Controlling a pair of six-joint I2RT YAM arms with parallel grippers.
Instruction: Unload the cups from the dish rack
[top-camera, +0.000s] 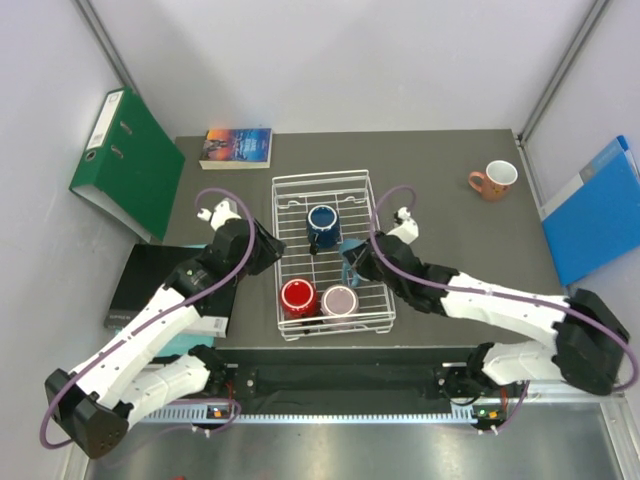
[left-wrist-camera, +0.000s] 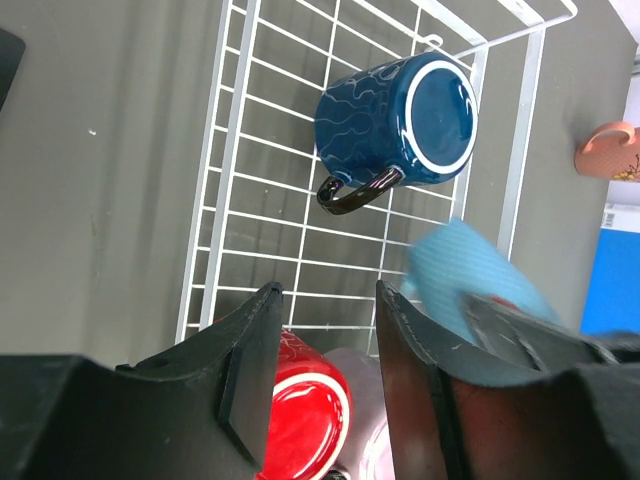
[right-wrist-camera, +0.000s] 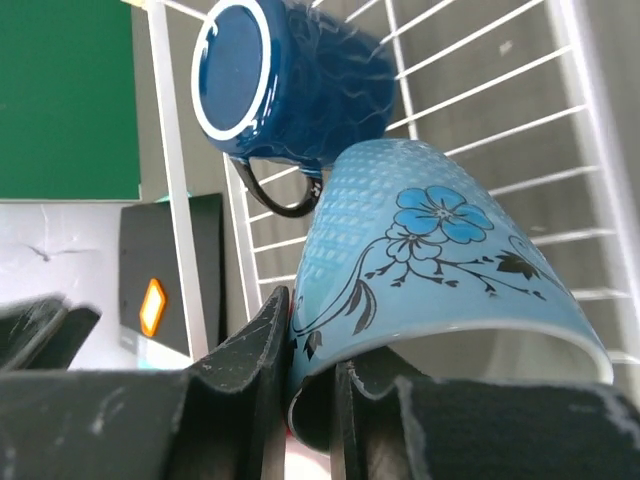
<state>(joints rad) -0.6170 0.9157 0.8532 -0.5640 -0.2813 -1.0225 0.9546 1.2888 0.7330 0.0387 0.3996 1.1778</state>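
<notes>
Right, starting well left of the dish rack (top-camera: 300, 262): a green binder (top-camera: 128, 165) leaned at the wall, w/ a black box (top-camera: 150, 285) nearer my side of the table. A book (top-camera: 237, 147) lay just beyond the rack's far-left corner.

My left gripper (left-wrist-camera: 325, 345) hung at the rack's left side, above the grid. Its jaws were partway apart w/ nothing between them. Only wire and bits of the red and mauve mugs showed thru the gap.

Inside the rack, the red mug sat in the near-left corner. The pale mauve mug (top-camera: 340, 300) was just beside it on the right. The dark blue mug (top-camera: 322, 222) sat in the far half, about mid-width, handle pointing to the near side.

At the rack's right side, roughly halfway along, my right gripper (right-wrist-camera: 312, 340) had the teal mug (right-wrist-camera: 430, 260) pinched by its wall. One finger was inside the rim, the other outside. The mug was tilted, flower print facing the wrist cam. Couldn't tell if it was clear of the wire.

Well right of the rack, off its far-right corner, the salmon-pink mug (top-camera: 495, 180) stood upright on the table, white inside showing. Farthest right of the rack, a blue folder (top-camera: 595, 215) leaned at the wall.
</notes>
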